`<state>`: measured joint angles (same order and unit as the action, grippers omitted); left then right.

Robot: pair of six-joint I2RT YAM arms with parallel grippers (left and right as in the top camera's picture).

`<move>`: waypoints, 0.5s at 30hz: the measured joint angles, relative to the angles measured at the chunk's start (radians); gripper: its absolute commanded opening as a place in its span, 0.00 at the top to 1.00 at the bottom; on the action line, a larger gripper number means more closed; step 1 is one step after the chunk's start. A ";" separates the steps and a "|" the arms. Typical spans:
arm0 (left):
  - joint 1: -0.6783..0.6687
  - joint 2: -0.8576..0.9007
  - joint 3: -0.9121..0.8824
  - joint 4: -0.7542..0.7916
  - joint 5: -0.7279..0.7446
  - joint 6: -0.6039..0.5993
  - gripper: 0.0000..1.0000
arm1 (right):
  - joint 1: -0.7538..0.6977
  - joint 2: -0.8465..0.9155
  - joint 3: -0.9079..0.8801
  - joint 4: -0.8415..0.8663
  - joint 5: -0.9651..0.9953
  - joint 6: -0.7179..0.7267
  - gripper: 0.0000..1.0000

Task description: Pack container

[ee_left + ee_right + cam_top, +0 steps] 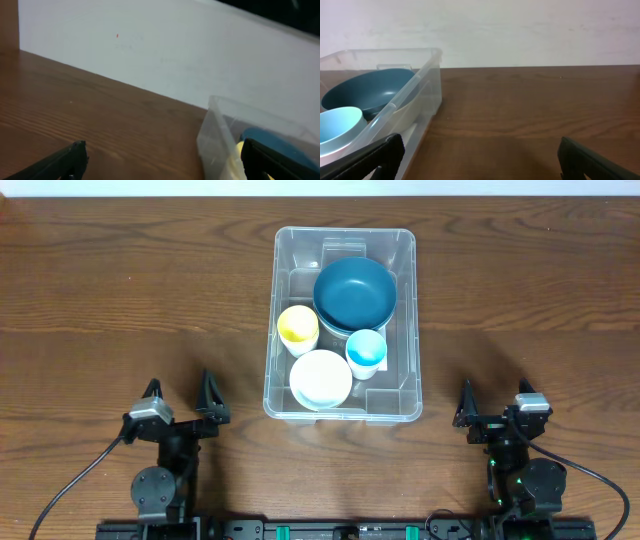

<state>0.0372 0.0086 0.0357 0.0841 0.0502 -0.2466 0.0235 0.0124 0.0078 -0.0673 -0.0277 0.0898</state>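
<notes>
The container point(408, 395), a clear rectangular bin, stands in the middle of the table. Inside it lie a dark blue bowl point(354, 292), a yellow cup point(297, 328), a light blue cup point(366, 351) and a white bowl point(321, 378). My left gripper point(182, 397) is raised and open near the front edge, left of the bin, with nothing between its fingers. My right gripper point(496, 400) is open and empty to the bin's right. In the left wrist view the container's corner point(215, 135) shows at the right. The right wrist view has the container point(427, 85) on its left, holding the blue bowl point(365, 90) and the light blue cup point(337, 127).
Bare brown wooden table point(120, 290) surrounds the bin on all sides. A white wall point(520, 30) stands behind the table's far edge. Black cables point(70, 485) trail from both grippers at the front.
</notes>
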 measured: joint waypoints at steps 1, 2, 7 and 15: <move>0.000 0.000 -0.007 0.002 0.002 0.019 0.02 | 0.000 0.000 0.000 0.000 0.000 0.000 0.01; 0.000 0.000 -0.015 -0.001 0.003 0.041 0.02 | 0.000 0.000 0.000 0.000 0.000 0.000 0.01; 0.000 0.000 -0.028 -0.054 0.006 0.134 0.02 | 0.000 0.000 0.000 0.000 0.000 0.000 0.01; 0.000 0.000 -0.028 -0.078 0.007 0.267 0.02 | 0.000 0.000 0.000 0.000 0.000 0.000 0.01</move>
<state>0.0372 0.0086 0.0078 0.0063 0.0574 0.0204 0.0235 0.0124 0.0078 -0.0677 -0.0273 0.0898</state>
